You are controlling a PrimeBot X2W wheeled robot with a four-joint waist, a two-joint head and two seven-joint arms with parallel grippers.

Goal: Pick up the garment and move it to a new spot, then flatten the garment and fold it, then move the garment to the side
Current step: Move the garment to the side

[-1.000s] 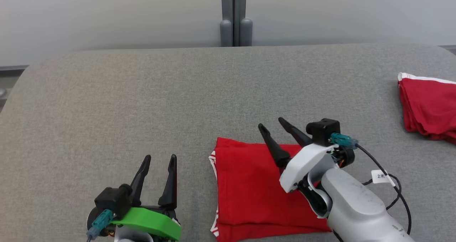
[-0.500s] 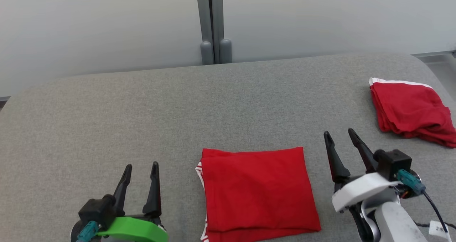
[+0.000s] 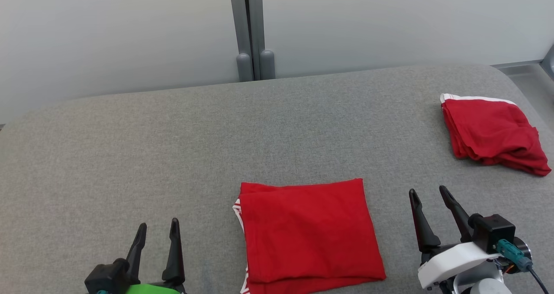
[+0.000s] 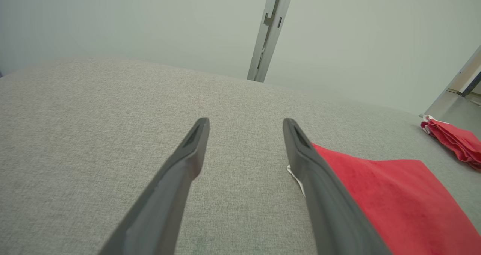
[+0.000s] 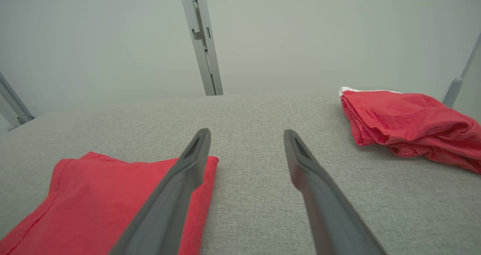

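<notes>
Red and folded into a neat rectangle, the garment [image 3: 309, 231] lies flat on the near part of the table [image 3: 173, 147], between the two claws. Its longer side runs left to right, and white trim shows at its left edge. The right claw [image 3: 427, 190] stands just off its right edge, nearer than the left claw [image 3: 158, 223]; both gape, empty. A second red garment [image 3: 489, 131] lies rumpled well apart, far right. Grey fabric covers the table; a pale wall [image 3: 130, 34] and a grey post [image 3: 251, 25] rise behind.
</notes>
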